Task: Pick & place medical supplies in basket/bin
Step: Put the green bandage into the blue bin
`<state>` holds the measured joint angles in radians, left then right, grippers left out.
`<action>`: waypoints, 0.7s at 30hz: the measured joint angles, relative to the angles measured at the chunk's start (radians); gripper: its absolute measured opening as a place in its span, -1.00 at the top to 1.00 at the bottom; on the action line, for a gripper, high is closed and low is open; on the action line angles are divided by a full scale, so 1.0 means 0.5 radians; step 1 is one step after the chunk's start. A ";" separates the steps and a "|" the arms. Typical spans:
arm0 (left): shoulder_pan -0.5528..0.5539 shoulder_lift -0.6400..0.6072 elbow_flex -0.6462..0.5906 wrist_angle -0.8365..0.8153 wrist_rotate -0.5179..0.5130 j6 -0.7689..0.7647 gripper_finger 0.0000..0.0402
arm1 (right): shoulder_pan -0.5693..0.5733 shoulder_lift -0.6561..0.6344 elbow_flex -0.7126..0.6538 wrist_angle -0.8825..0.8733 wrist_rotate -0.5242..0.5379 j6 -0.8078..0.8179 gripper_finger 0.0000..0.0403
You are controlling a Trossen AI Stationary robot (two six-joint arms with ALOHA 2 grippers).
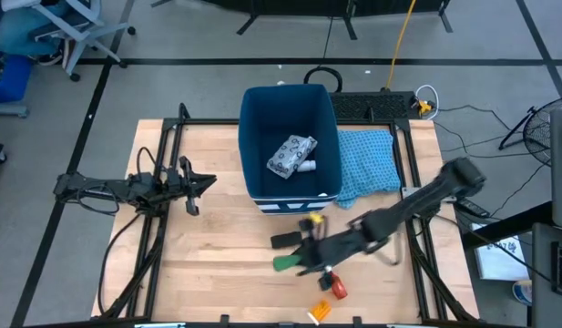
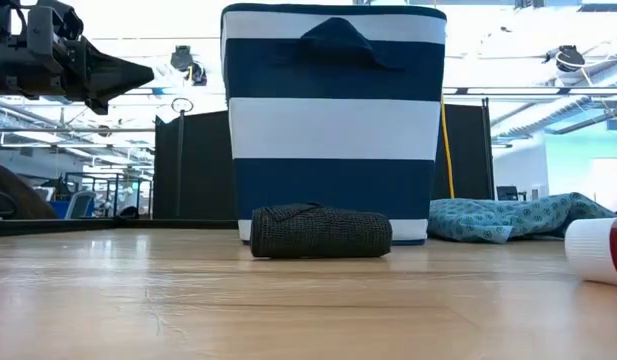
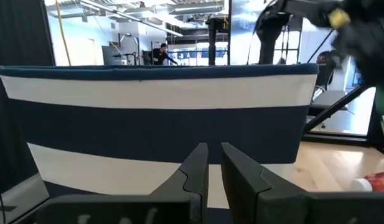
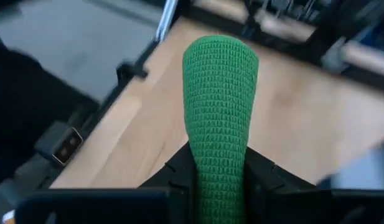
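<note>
The dark blue bin with white stripes stands at the table's far middle. It holds a white patterned packet and a small white bottle. My right gripper is in front of the bin, shut on a green knit roll. A black oblong roll lies on the table before the bin and also shows in the low view. A red bottle and an orange bottle lie near the front edge. My left gripper hovers shut and empty left of the bin. My right gripper pinches the green roll's rear end between its two fingers, one on each side. The fingers come from the table's right and lie along the roll. The roll's free end sticks out past the fingertips toward the table's left. It does not show at table level in the low view.
A light blue patterned cloth lies right of the bin against its side. Dark frame rails run along the table's left and right. Bare wood lies between my left gripper and the front edge.
</note>
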<state>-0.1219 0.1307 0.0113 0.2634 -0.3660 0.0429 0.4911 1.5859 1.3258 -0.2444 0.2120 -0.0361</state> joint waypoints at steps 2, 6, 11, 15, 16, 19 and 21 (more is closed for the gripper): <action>0.000 -0.001 0.000 0.002 -0.002 -0.001 0.77 | -0.001 -0.221 -0.027 -0.068 0.024 -0.044 0.70; 0.000 0.000 0.000 0.004 -0.002 0.000 0.77 | -0.002 -0.715 -0.221 -0.080 0.054 -0.123 0.70; 0.000 0.000 0.000 0.000 -0.002 0.000 0.77 | -0.014 -1.335 -0.761 0.158 0.035 -0.124 0.67; 0.000 0.000 0.000 0.003 -0.003 0.019 0.77 | -0.011 -1.727 -1.223 0.511 -0.165 -0.118 0.69; 0.000 0.000 -0.001 0.017 -0.003 0.043 0.77 | -0.009 -1.802 -1.335 0.604 -0.208 -0.118 0.69; 0.000 -0.002 -0.001 0.098 -0.003 0.190 0.77 | -0.011 -1.991 -1.684 0.897 -0.222 -0.110 0.69; 0.000 -0.001 -0.001 0.096 -0.003 0.280 0.77 | -0.014 -2.073 -1.894 1.096 -0.217 -0.110 0.69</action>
<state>-0.1221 0.1303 0.0109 0.3113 -0.3674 0.1829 0.4842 0.5493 0.3786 0.3035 0.1036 -0.0912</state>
